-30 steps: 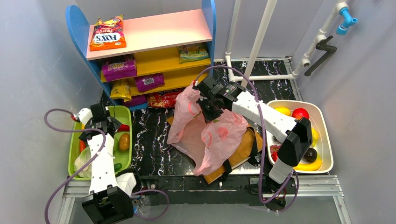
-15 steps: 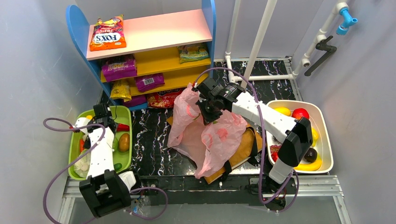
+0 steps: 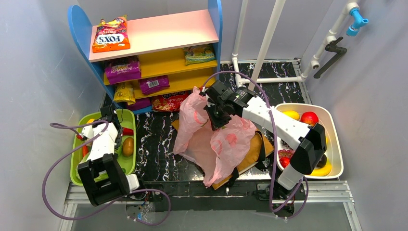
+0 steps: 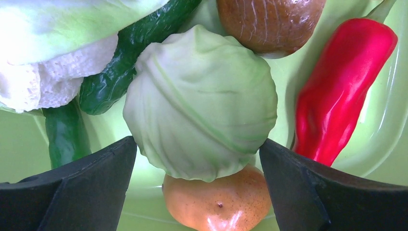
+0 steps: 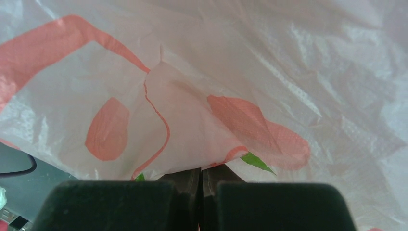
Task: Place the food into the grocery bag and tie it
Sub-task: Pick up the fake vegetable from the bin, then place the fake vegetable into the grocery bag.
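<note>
My left gripper (image 4: 197, 144) stands open low in the green tray (image 3: 73, 168), one finger on each side of a pale green cabbage (image 4: 202, 101) without pinching it. Under the cabbage lies an orange fruit (image 4: 216, 202); a red pepper (image 4: 344, 82) lies to its right and a dark cucumber (image 4: 130, 57) to its upper left. The pink grocery bag (image 3: 221, 144) is draped over the table's middle. My right gripper (image 3: 215, 118) is shut on a fold of the bag (image 5: 240, 72), holding it up.
A stiff brown paper bag (image 3: 250, 154) lies under the pink one. The blue shelf (image 3: 79, 29) at the back holds snack packets (image 3: 122, 70). A white bin (image 3: 337, 120) at the right holds fruit. White pipes (image 3: 267, 38) rise behind.
My left arm swung and its gripper went down into the green tray, over the cabbage. My right gripper barely moved with the bag still pinched.
</note>
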`<state>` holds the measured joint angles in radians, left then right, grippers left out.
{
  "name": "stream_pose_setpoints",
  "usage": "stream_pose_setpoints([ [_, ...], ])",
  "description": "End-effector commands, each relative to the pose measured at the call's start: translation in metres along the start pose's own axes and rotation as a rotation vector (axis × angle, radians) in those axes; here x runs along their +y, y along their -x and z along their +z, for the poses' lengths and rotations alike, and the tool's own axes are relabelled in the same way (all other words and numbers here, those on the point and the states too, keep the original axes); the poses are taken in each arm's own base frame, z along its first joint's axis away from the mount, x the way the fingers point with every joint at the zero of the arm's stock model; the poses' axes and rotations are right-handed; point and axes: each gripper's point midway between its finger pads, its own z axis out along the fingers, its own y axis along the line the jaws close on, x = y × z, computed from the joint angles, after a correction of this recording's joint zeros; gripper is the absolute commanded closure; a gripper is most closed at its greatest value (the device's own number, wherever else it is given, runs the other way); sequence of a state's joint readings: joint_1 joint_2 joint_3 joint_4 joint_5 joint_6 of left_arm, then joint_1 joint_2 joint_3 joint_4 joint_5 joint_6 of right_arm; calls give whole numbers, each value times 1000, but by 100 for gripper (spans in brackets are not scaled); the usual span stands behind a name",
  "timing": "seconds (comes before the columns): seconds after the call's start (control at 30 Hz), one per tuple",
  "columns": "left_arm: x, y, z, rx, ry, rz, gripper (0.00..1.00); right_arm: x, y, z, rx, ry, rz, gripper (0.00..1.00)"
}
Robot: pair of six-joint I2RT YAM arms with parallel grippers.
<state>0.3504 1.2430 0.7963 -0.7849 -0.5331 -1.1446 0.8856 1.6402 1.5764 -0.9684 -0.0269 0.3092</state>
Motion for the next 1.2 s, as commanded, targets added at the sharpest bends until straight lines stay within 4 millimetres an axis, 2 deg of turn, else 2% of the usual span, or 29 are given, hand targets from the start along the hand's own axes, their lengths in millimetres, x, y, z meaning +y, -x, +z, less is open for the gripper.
stream_pose_setpoints([
  [0.0, 11, -5, 6, 8, 49, -22, 2, 0, 2, -15, -40, 12, -21, 99],
  [0.03, 11, -5, 6, 4, 47, -24, 4, 0, 1, -15, -39, 11, -20, 99],
  [0.07, 11, -5, 6, 3, 46, -25, 13, 0, 0, -15, -37, 13, -20, 99],
  [0.17, 12, -6, 7, -3, 28, -44, 55, 0, 0, -16, -39, 16, -20, 99],
  [0.2, 11, -7, 7, 2, 18, -52, 65, 0, 0, -16, -39, 17, -20, 99],
  [0.27, 11, -8, 6, 6, 6, -62, 78, 1, 0, -17, -42, 19, -21, 99],
  [0.33, 12, -7, 3, 6, -2, -64, 83, 1, -1, -17, -40, 19, -20, 99],
  [0.53, 13, 3, -16, 6, -35, -22, 89, 2, 2, -24, -61, 21, -21, 99],
  [0.83, 1, 22, -55, -56, -283, 97, 93, 7, 16, -41, -122, 32, 7, 99],
  [0.97, -31, 18, -91, -44, -571, 240, 100, 8, 21, -44, -138, 25, 30, 99],
  [1.17, -50, 3, -153, -15, -927, 422, 100, 11, 28, -47, -161, 47, 97, 99],
])
